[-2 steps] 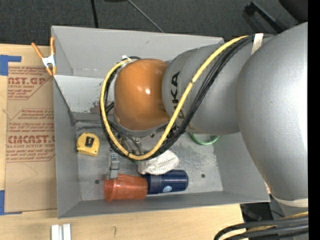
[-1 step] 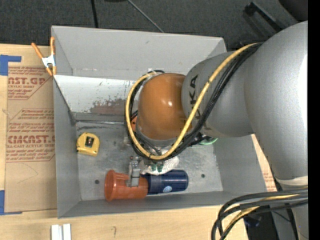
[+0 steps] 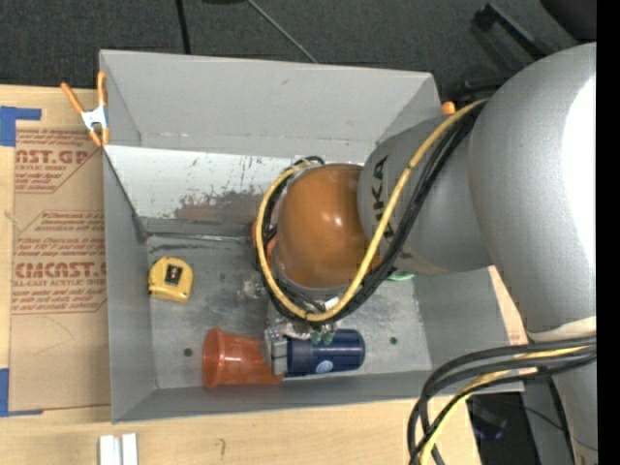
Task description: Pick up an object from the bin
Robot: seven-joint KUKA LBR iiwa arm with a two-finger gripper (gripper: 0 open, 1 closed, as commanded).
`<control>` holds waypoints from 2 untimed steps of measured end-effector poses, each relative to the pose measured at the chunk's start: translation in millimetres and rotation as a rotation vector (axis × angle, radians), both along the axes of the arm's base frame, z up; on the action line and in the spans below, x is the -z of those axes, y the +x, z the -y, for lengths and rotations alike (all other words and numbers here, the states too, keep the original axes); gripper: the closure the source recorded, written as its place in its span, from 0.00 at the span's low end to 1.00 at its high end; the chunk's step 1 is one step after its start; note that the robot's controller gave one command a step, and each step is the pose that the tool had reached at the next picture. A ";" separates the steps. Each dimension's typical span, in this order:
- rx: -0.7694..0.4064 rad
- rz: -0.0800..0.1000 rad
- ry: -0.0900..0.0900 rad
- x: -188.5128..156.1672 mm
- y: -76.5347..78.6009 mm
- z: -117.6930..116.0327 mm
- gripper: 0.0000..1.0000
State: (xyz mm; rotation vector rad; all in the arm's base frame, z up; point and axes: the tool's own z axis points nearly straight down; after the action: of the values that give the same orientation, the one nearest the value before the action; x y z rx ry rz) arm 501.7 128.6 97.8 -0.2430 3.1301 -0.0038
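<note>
Camera view puts your gripper (image 3: 296, 333) low in the front half of the bin (image 3: 262, 95), mostly hidden under the orange cover (image 3: 325, 226) and the cables (image 3: 269, 284) looped round it. You cannot tell from here whether it is spread or pressed together, and nothing can be seen pinched in it

You can name 3 things on the bin floor. Nearest is the blue can (image 3: 331, 352), on its side close to the front wall. It is just below the gripper in the view and perhaps touching it, though contact cannot be confirmed. Its long axis runs left to right, along that wall. The orange cup (image 3: 231, 358) lies against its left end, also on its side and on the same line. The tape measure (image 3: 170, 281) sits well apart to the left. A green sliver (image 3: 402, 276) peeks from under the arm (image 3: 455, 211) at the right, too hidden to identify

What your next move turns on, as I judge it: the can lies toward the front wall from the gripper, so the grip should close across its short width, front to back. The wall leaves little room on the far side, and the cup crowds the left end, so aim nearer the can's middle or right
</note>
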 end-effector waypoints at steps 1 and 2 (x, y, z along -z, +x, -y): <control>0.193 0.008 -0.003 16.2 -6.0 -4.2 1.00; 0.193 0.009 -0.003 16.2 -6.0 -4.2 1.00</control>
State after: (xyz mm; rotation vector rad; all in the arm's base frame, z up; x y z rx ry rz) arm 495.7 132.8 81.6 0.0597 3.1309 -0.0094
